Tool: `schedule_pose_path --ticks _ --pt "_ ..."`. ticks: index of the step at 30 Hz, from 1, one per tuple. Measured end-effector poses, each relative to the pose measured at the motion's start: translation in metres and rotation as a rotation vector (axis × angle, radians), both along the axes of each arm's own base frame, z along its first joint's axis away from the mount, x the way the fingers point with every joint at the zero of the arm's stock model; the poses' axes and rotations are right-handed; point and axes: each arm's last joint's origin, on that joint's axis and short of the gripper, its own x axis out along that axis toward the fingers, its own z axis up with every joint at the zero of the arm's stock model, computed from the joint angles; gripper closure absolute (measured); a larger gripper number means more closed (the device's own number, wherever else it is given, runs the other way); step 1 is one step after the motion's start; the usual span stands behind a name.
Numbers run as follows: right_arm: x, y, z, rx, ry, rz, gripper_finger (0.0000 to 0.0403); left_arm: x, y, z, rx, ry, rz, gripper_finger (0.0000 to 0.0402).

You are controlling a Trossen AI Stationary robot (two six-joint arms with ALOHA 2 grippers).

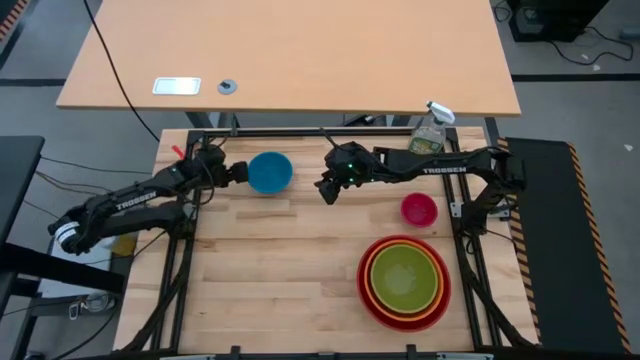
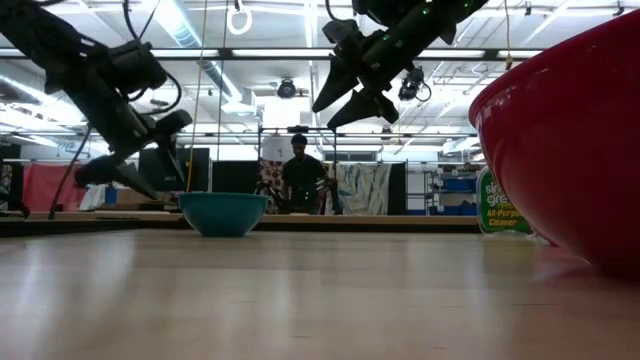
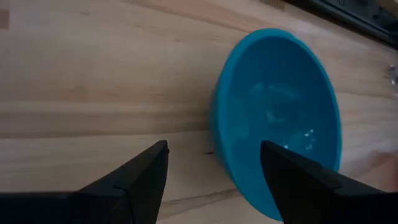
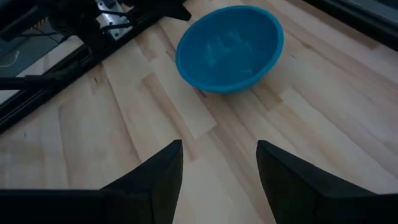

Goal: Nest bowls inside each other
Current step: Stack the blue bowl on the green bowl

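Note:
The blue bowl [image 1: 270, 172] rests on its base at the far left of the wooden table [image 1: 270, 290]. My left gripper [image 1: 240, 173] hovers open just left of it. In the left wrist view the gripper [image 3: 214, 146] has one finger before the bowl's hollow [image 3: 280, 112] and one outside the rim, touching nothing. My right gripper [image 1: 327, 192] hangs open above the table to the right of the blue bowl [image 4: 229, 46]. The pink bowl [image 1: 419, 209] stands alone at the right. The green bowl [image 1: 404, 276] sits in the orange bowl [image 1: 372, 270], which sits in the red bowl [image 1: 440, 308].
A clear spray bottle [image 1: 430, 130] stands at the table's far right corner. A light desk [image 1: 290, 60] lies beyond the far edge. In the low view a person [image 2: 299, 175] stands far behind the table. Bare wood spans the table's near left.

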Motion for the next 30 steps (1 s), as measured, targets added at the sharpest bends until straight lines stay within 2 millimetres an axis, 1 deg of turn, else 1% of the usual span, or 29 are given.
schedule_pose_path --ticks 3,9,12,15,20,28,30 --pt "0.0 0.0 0.0 0.008 0.002 0.009 0.0192 0.002 0.003 -0.006 -0.008 -0.014 -0.006 0.0143" --pt "0.0 -0.001 0.0 0.007 0.001 0.014 0.0192 0.015 0.013 -0.02 -0.038 -0.021 -0.03 0.0144" --pt "0.0 -0.001 0.0 0.006 0.003 0.015 0.0192 0.021 0.017 -0.028 -0.061 -0.014 -0.04 0.0155" --pt "-0.001 -0.001 -0.001 0.012 0.006 0.02 0.0192 0.026 0.018 -0.034 -0.078 -0.005 -0.054 0.0186" --pt "-0.002 0.002 -0.003 0.033 0.031 0.036 0.0192 0.03 0.015 -0.038 -0.09 0.014 -0.081 0.0257" --pt "-0.008 0.005 -0.004 0.047 0.093 0.049 0.0192 0.033 0.011 -0.037 -0.077 0.014 -0.111 0.0373" --pt "-0.01 0.005 -0.004 0.049 0.104 0.049 0.0192 0.035 0.01 -0.037 -0.074 0.01 -0.122 0.039"
